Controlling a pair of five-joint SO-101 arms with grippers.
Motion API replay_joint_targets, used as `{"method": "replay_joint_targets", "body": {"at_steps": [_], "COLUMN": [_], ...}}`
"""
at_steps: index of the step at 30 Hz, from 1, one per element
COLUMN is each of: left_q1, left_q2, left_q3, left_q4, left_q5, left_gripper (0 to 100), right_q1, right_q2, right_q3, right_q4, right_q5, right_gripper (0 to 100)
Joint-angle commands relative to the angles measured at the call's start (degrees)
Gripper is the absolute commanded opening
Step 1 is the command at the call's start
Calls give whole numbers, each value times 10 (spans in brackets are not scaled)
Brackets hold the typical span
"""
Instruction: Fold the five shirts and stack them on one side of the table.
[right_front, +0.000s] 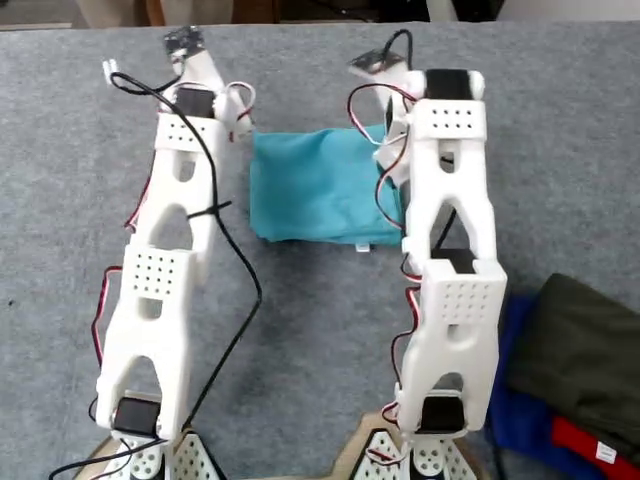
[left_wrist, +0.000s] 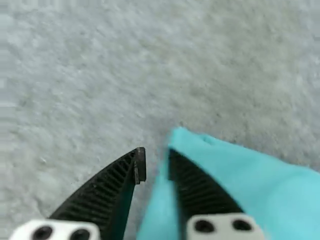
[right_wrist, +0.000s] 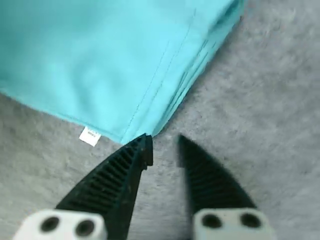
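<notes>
Shirts in dark olive, blue and red cloth (right_front: 585, 350) lie heaped at the near edge of the grey felt-covered worktop (right_front: 320, 340), on the right arm's side; whether they are folded I cannot tell. Farther in, between the two white arms, the turquoise cotton shirt (right_front: 315, 185) lies flat as a folded rectangle, with a small white sewn-in label (right_front: 362, 245) at its near edge. The right pincer (right_wrist: 165, 147) sits at the corner beside that label. Its black ribbed jaws are apart, one tip touching the corner and the other over bare felt, and they grip nothing. At a far corner the left pincer (left_wrist: 156, 162) is likewise parted. The cloth edge runs between its tips, one above the turquoise and one over the worktop, and it is not yet clamped. The step looks like taking two corners, either for one more fold or to carry the shirt to the heap. The right corner shows several stacked edges, so the lower jaw should slide under the bottom layer and the bite should take the whole thickness. Otherwise only the top layer lifts and the fold opens. The right pincer probably needs to move farther onto the cloth before closing. Both should close at the same time and rise level, so the rectangle stays taut between them.
</notes>
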Motion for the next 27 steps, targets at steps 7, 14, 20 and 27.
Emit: {"method": "replay_joint_targets", "body": {"at_steps": [7,14,20,27], "left_q1": [27,26,19,18], "left_q2": [-30,36,65,73], "left_q3": [-23,-9,-18,-16], "left_q4": [7,-42,-67,-94], "left_q5": [3,28,67,68], "left_gripper": [235,235,216,151], "right_q1": [-11,-15,-34,-40], "right_q2": [-28,48,120,138], "right_q3": [39,46,45,26], "right_q4": [-81,-98,-131,-130], "right_q5": [-120,-163,-169,-164], "right_gripper": [225,246,246,224]}}
